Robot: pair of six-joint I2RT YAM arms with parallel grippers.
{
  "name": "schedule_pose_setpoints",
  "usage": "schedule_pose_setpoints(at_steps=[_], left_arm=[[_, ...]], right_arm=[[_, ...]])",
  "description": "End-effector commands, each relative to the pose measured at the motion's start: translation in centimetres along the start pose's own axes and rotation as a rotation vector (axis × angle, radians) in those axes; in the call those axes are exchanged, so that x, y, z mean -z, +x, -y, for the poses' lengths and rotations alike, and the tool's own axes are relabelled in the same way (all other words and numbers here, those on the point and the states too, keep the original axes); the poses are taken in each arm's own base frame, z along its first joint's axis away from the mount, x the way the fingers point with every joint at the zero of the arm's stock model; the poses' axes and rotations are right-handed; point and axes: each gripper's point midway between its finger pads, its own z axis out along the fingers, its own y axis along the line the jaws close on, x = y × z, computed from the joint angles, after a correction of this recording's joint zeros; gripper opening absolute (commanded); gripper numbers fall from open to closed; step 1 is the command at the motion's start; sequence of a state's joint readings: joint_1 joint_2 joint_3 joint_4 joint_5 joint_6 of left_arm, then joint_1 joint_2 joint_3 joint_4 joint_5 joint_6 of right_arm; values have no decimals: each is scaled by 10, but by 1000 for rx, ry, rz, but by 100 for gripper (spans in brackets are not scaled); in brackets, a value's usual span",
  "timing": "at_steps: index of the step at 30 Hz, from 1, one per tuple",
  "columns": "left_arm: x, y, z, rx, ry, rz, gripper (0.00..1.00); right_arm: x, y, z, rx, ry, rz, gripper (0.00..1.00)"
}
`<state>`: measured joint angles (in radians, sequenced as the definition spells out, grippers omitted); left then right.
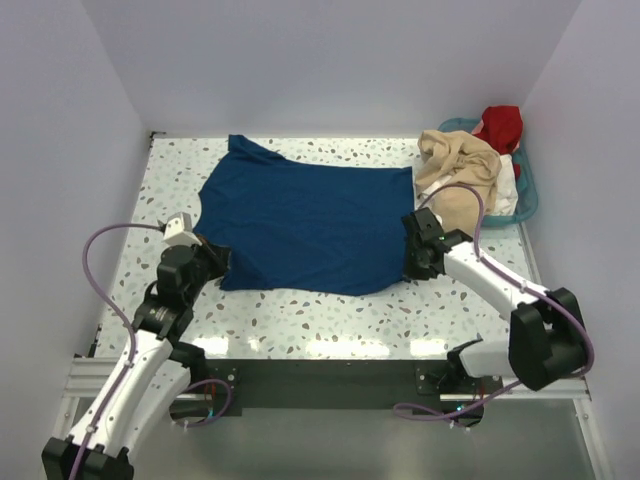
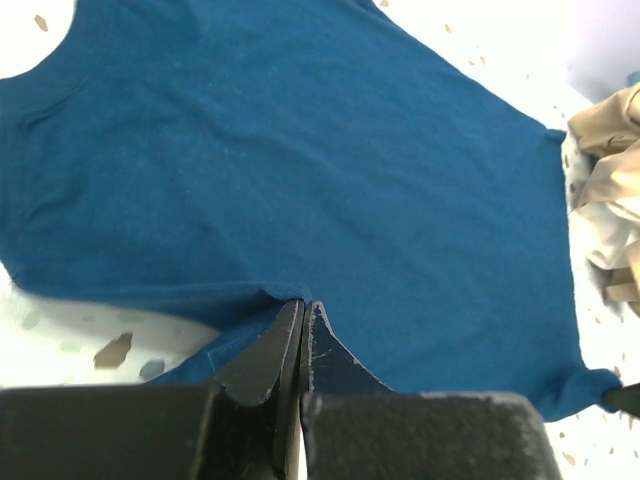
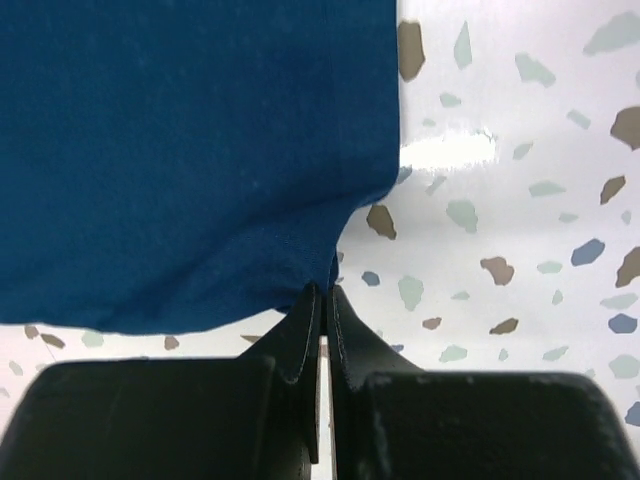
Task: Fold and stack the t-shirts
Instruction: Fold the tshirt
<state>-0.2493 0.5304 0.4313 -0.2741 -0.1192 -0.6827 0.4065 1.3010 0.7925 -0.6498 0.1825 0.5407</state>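
Note:
A dark blue t-shirt lies spread flat across the middle of the speckled table, no print showing. My left gripper is shut on its near left edge; in the left wrist view the cloth bunches at the closed fingertips. My right gripper is shut on the shirt's near right corner, and the right wrist view shows the blue cloth pinched at the tips. More t-shirts sit at the back right: a beige one, a red one and a white one.
A teal basket at the back right corner holds the heap of shirts, the beige one spilling over its left rim. White walls close in the table on three sides. Purple cables loop off both arms.

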Motion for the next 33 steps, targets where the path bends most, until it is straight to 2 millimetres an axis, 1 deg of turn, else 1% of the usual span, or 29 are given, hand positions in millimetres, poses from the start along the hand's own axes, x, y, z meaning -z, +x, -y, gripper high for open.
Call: schedule_pose_setpoints(at_steps=[1,2,3,4,5,7,8,9,10,11,12,13,14,15,18,20,21,23,24,26,27,29,30,31,32,33], left_arm=[[-13,-27,30,-57,115,83,0],[-16,-28,30,-61,110,84,0],[-19,-32,31,-67,98,92,0],[-21,-35,31,-78,95,100,0],[-21,-44,34,-82,93,127,0],[-25,-48,32,-101,73,135,0],[-26,-53,33,-105,66,148,0],[-29,-59,37,-111,76,167,0],[-31,-61,37,-117,74,170,0],[-33,-68,42,-118,82,189,0],[-39,-64,40,-133,68,172,0],[-42,-66,41,-140,64,170,0],[-44,-73,44,-142,60,183,0],[-51,-70,41,-156,42,166,0],[-60,-79,43,-172,24,183,0],[-67,-86,43,-184,14,196,0],[-69,-89,44,-184,12,201,0],[-76,-95,40,-186,-7,207,0],[-79,-98,39,-190,-11,208,0],[-87,-103,34,-190,-17,208,0],[-90,-105,32,-189,-18,207,0],[-99,-108,28,-186,-11,197,0],[-102,-108,27,-188,-7,195,0],[-105,-110,27,-188,-4,193,0],[-112,-110,27,-191,-1,184,0],[-115,-110,25,-195,-4,178,0]], right_arm=[[5,-44,-10,3,4,97,0],[0,-46,-10,12,14,83,0],[0,-50,-9,9,18,83,0],[1,-58,-12,14,12,95,0],[-3,-60,-12,16,20,83,0],[-1,-74,-14,15,17,95,0],[-6,-75,-13,18,27,80,0],[-4,-85,-13,7,26,94,0],[-5,-89,-14,10,22,94,0],[-7,-92,-14,12,24,89,0],[-9,-100,-14,6,26,87,0],[-12,-102,-13,11,34,81,0],[-13,-105,-13,12,36,78,0],[-17,-110,-11,5,44,71,0],[-26,-121,-10,7,53,62,0],[-26,-131,-8,-2,58,70,0],[-30,-133,-7,0,63,63,0],[-32,-137,-5,-3,69,59,0],[-31,-144,-5,-10,66,67,0],[-35,-147,-5,-9,68,61,0],[-34,-153,-4,-12,69,70,0],[-40,-155,-1,-16,79,54,0],[-39,-161,-3,-16,76,63,0],[-40,-163,-4,-15,74,63,0],[-47,-162,-2,-15,81,46,0],[-47,-167,-3,-17,80,52,0]])
